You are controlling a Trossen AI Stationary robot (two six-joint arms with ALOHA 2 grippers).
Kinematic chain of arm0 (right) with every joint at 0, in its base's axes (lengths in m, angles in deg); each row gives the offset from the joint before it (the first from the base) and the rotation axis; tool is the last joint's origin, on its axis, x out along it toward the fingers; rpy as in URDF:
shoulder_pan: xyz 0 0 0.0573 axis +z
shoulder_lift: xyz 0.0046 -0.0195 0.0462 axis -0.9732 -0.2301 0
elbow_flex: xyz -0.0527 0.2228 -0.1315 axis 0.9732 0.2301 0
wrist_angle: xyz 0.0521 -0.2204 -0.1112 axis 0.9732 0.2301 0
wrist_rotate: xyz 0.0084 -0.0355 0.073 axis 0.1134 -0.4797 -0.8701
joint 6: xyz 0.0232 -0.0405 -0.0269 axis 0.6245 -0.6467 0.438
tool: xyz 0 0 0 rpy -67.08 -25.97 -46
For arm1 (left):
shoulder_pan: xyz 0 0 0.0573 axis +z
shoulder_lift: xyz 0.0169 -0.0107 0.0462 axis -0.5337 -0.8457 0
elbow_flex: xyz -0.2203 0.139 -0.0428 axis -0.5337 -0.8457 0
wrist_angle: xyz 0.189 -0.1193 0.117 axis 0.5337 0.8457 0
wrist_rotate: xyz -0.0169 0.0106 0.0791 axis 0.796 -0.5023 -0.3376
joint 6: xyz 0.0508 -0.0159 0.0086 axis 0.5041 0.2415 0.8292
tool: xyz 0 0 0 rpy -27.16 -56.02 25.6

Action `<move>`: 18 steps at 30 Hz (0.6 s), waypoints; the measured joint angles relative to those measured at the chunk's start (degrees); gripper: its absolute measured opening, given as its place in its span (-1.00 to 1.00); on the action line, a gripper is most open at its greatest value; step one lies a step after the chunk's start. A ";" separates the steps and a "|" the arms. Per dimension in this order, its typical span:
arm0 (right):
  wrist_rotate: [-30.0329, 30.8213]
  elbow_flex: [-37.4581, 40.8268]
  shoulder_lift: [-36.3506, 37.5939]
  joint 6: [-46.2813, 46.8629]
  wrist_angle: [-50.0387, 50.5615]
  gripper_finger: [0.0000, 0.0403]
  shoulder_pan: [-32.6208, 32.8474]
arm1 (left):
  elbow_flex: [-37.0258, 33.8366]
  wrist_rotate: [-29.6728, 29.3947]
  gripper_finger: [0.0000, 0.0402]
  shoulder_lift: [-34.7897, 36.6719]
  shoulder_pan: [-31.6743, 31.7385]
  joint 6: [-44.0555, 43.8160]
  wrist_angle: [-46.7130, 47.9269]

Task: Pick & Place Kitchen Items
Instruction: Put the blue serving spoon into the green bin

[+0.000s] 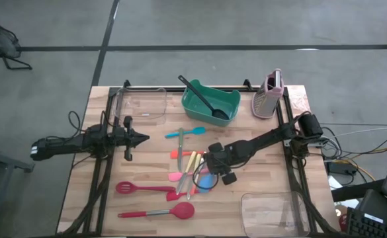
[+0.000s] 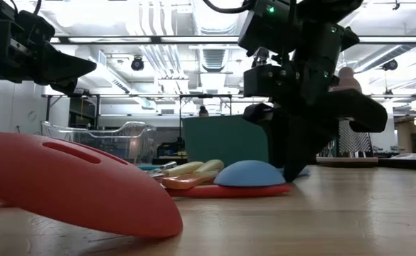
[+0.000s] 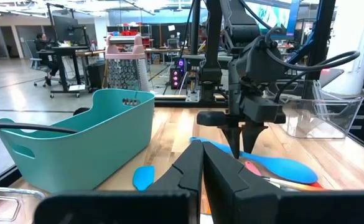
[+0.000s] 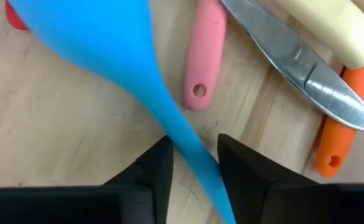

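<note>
My right gripper [image 1: 210,173] points down at mid-table, fingers [image 4: 154,168] parted a little. My left gripper [image 1: 142,138] hovers at the left, fingers pressed together.

Utensils [image 1: 186,173] heaped mid-table: blue spoon [image 4: 113,74] flat, red spatulas front, black slotted spoon [image 1: 203,100] in bin.

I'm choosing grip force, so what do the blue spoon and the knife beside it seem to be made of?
The blue spoon between the right gripper fingers looks like silicone or soft plastic: uniform matte colour, smooth, no glare. The knife blade looks like steel, grey and reflective with a serrated edge; its grey handle looks like shiny metal too, though that is less certain.
</note>
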 joint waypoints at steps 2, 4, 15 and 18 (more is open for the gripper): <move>-0.07 -0.66 -0.11 0.01 0.26 -0.55 0.00 | 0.00 0.00 -0.91 0.00 0.00 0.00 0.00; -0.03 -1.48 -0.31 0.33 0.20 -0.62 0.01 | 0.00 -0.01 -0.91 0.00 -0.01 0.00 0.00; -0.44 -5.85 -0.44 2.79 2.31 -0.80 0.07 | 0.00 0.01 -0.91 0.02 0.00 0.00 0.00; -0.49 -6.30 -0.44 3.18 3.88 -0.78 0.07 | 0.00 0.00 -0.91 0.02 -0.01 0.00 0.00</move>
